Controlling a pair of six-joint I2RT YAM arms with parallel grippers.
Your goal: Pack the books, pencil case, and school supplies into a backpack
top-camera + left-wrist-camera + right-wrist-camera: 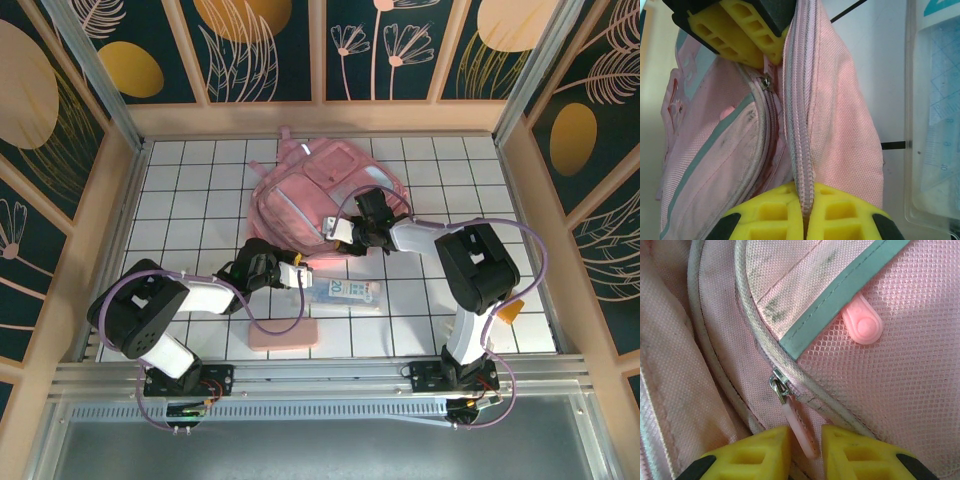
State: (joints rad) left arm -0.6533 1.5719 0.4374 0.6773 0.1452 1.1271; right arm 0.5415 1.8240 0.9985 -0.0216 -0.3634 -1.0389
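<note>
- Backpack, pink, lies on the tiled surface, mid-way across and toward the far side.
- Pink pencil case lies flat near the front edge, well apart from the backpack.
- Left claw reaches the backpack's near edge, pinched tight on the zipper band.
- Clear packet printed "20" lies just right of that claw, near the bag.
- Right claw rests on the backpack's near right part, narrowly parted; the zipper pull lies loose between its fingers.
- Small orange block sits near the right edge, beside the right arm.
</note>
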